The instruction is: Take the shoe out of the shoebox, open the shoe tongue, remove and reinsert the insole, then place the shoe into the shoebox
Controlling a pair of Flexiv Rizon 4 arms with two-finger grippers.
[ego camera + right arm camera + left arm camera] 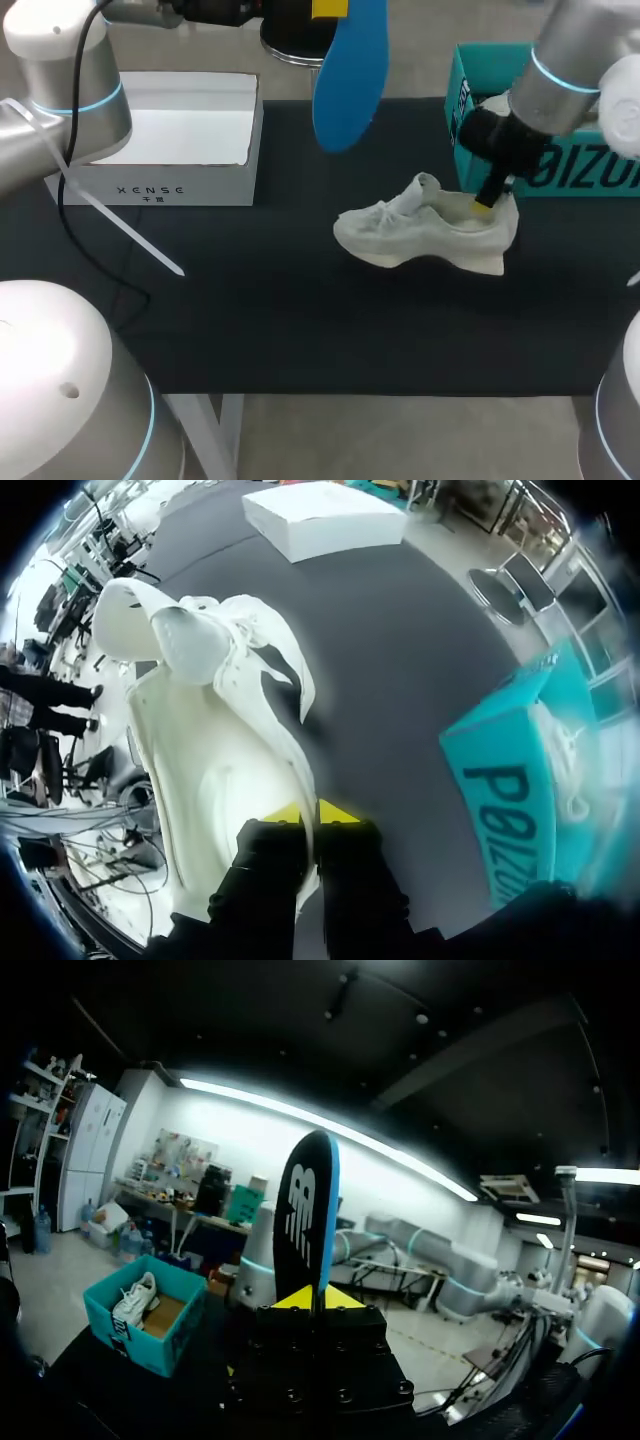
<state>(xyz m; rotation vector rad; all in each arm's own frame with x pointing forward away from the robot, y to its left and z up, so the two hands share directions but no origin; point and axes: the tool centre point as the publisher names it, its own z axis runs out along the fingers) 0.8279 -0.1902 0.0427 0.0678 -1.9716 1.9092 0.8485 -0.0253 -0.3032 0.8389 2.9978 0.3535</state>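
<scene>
The white shoe (pixel 430 235) is upright on the black table mat, toe pointing left, tongue pulled up. My right gripper (pixel 485 205) is shut on the shoe's heel collar; in the right wrist view the collar's edge (pixel 305 780) runs between the yellow tips of the right gripper (pixel 310 812). The blue insole (pixel 350 70) hangs high over the table's back middle. My left gripper (pixel 318 1298) is shut on its end, so the insole (pixel 308 1215) stands upright ahead of the fingers, dark side facing the camera. The teal shoebox (pixel 500 120) stands at the back right, behind the shoe.
A white open box (pixel 170 140) stands at the back left of the mat. In the left wrist view the teal shoebox (pixel 150 1310) holds another white shoe (pixel 133 1302). A thin white strip (pixel 130 235) hangs off my left arm over the mat's left side.
</scene>
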